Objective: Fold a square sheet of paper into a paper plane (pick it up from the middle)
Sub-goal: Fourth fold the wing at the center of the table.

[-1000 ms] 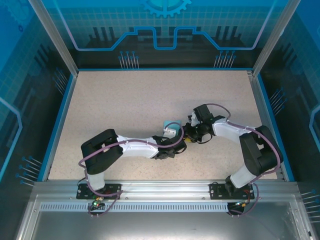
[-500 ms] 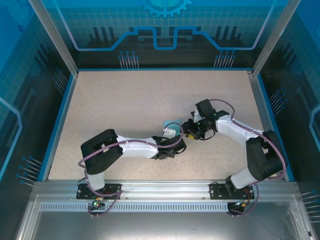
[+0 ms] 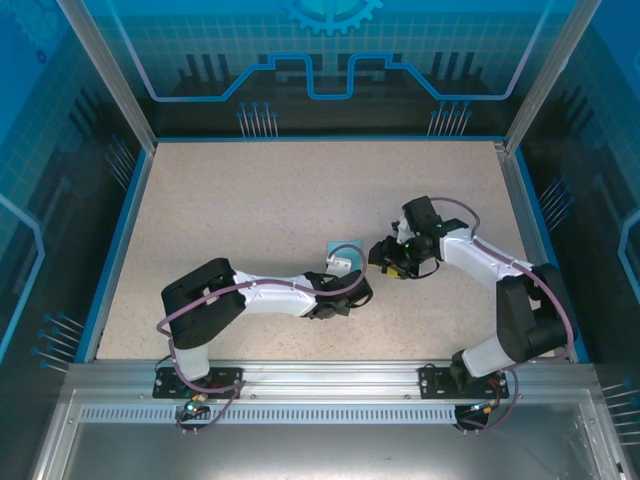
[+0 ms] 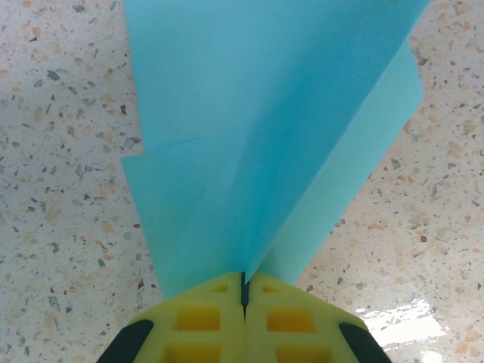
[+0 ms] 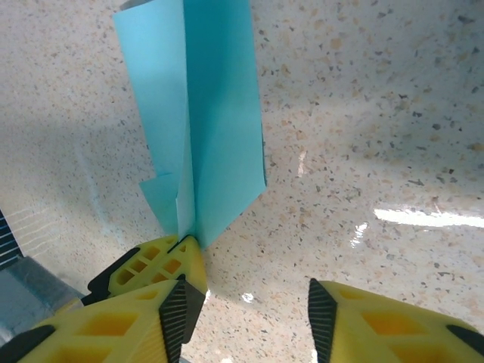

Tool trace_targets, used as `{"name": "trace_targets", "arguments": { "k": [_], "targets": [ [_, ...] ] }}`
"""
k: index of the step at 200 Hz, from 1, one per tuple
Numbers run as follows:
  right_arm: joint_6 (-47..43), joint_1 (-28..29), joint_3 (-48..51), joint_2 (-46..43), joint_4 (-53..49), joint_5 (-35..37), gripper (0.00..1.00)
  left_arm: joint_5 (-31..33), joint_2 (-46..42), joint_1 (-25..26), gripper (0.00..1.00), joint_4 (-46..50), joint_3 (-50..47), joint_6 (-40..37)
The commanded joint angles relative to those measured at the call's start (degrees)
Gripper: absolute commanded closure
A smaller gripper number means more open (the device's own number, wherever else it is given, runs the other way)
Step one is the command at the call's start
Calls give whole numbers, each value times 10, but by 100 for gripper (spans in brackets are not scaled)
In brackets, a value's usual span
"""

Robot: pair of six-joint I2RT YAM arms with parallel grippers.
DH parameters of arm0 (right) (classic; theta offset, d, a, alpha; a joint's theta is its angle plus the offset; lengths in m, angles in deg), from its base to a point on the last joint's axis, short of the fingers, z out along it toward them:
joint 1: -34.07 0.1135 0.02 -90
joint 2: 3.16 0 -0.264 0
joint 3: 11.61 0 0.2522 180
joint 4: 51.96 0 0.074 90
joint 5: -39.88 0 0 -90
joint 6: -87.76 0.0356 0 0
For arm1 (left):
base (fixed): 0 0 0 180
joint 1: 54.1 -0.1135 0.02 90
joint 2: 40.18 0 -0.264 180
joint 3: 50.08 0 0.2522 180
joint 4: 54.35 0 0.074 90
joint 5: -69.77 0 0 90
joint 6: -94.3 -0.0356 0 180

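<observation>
Half the grip is gone: the right claw (image 5: 249, 302) has spread and backed off the folded sheet of paper (image 5: 204, 113), which the left claw (image 4: 243, 291) pinches midway between the worktop's (image 3: 250, 200) side edges, that crease seemingly done.

The left arm (image 3: 270, 297) lies low from the desk's (image 3: 250, 200) near edge toward its middle, left gripper (image 4: 243, 291) clamped on the paper (image 4: 257, 113). The right arm (image 3: 480, 265) elbows in from the right edge, right gripper (image 5: 248, 299) parted, empty, just beside.
</observation>
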Motion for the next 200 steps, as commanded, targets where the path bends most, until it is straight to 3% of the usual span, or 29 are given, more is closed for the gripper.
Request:
{"name": "trace_targets", "arguments": {
  "k": [1, 40, 103, 153, 200],
  "targets": [
    [-13, -23, 44, -30, 16, -1, 48, -38, -2, -3, 100, -5, -11, 7],
    [-40, -55, 59, -22, 51, -48, 49, -81, -7, -17, 100, -51, -35, 10],
    [-56, -58, 49, -2, 79, -91, 51, -138, -57, -48, 100, -135, -113, 24],
    [-61, -34, 71, -12, 108, -110, 53, -226, -107, -83, 100, -236, -186, 8],
    [-71, 3, 66, -11, 123, -117, 63, -328, -137, -133, 100, -324, -249, 6]
  ]
}}
